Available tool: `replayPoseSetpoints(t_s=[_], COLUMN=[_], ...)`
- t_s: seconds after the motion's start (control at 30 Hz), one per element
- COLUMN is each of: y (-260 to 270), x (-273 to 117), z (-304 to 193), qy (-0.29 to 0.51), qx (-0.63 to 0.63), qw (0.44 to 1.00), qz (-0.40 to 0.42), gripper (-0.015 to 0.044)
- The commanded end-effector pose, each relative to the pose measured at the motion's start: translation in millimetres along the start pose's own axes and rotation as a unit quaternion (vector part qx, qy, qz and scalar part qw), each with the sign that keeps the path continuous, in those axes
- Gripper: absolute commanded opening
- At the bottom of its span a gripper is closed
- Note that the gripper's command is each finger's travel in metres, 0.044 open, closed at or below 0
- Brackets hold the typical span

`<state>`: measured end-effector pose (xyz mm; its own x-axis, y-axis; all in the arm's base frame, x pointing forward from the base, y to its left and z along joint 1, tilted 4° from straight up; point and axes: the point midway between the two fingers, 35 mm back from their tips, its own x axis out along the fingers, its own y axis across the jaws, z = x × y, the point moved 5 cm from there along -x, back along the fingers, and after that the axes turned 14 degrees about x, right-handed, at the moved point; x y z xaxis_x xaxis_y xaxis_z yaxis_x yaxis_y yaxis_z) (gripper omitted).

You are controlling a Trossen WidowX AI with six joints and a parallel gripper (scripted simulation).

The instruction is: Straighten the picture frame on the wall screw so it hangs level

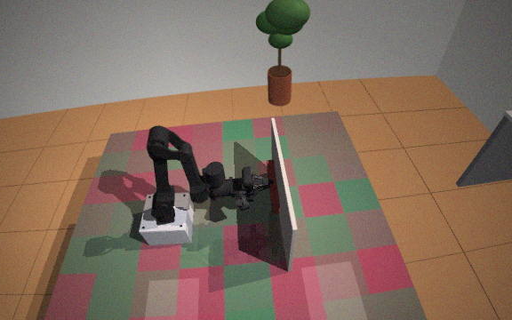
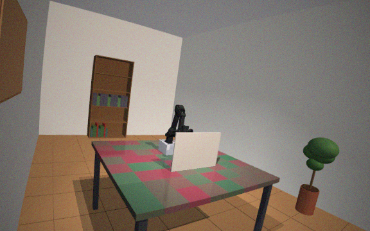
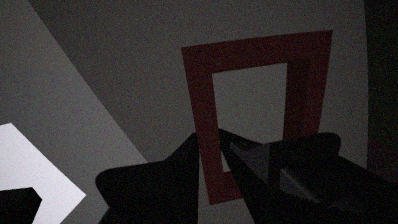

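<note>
The dark red picture frame [image 1: 275, 205] [image 3: 255, 49] hangs on the near face of the upright wall panel [image 1: 288, 240] [image 2: 196, 151] [image 3: 345, 100]. In the wrist view its top edge slopes up toward the right, and the grey panel shows through its opening. My gripper [image 1: 270, 181] [image 3: 206, 134] is shut on the frame's left side bar, at its lower part, one finger on each side of the bar. The fingers cover part of the frame's lower edge. The screw and the notched strip are hidden. The exterior camera sees only the back of the panel.
The panel stands on a table with a patchwork top [image 1: 203, 147] [image 2: 146, 186]. The arm's white base block [image 1: 167, 236] [image 2: 166, 147] stands on the table in front of the panel. A bright white patch [image 3: 45, 175] shows at the lower left of the wrist view.
</note>
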<state>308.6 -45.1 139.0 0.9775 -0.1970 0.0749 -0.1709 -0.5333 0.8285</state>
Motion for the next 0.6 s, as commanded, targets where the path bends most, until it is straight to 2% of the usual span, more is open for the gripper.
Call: replayPoseSetpoints(t_s=[0.0, 0.57], y=[1.5, 4.7], x=[0.3, 0.0], z=[-0.5, -1.0], qy=[0.002, 0.002], qx=[0.0, 0.0], qw=[1.0, 1.0], qz=[0.002, 0.002], gripper=[0.0, 0.0])
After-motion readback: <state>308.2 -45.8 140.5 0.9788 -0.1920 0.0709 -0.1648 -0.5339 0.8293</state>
